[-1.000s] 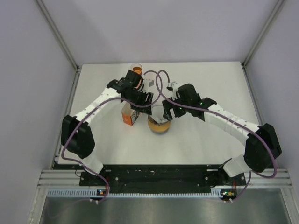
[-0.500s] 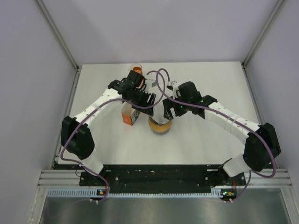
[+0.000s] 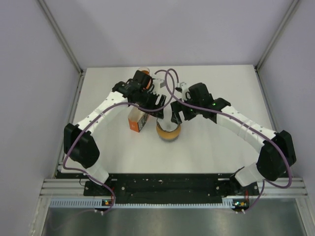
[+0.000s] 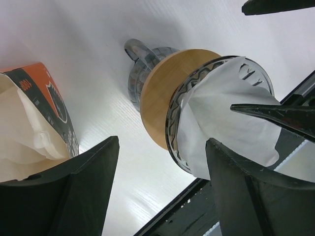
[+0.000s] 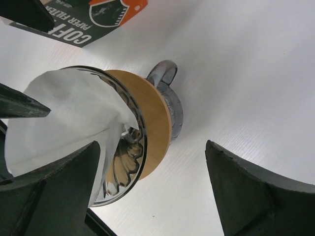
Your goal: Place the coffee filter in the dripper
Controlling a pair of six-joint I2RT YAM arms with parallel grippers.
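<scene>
The glass dripper (image 3: 168, 132) with a wooden collar (image 4: 160, 96) stands at mid table. A white paper coffee filter (image 4: 231, 115) sits loosely in its cone, one side standing above the rim; it also shows in the right wrist view (image 5: 69, 115) and the top view (image 3: 170, 117). My left gripper (image 4: 162, 196) is open and empty beside the dripper's left side (image 3: 158, 104). My right gripper (image 5: 152, 196) is open and empty at the dripper's right side (image 3: 178, 114). Neither grips the filter.
An orange and black box of filters (image 3: 138, 121) stands open just left of the dripper, white filters showing inside (image 4: 22, 132). A small orange cup (image 3: 143, 73) stands at the back. The table has walls at the left and right.
My left gripper has risen slightly. My right gripper has barely moved. More of the white filter shows above the dripper.
</scene>
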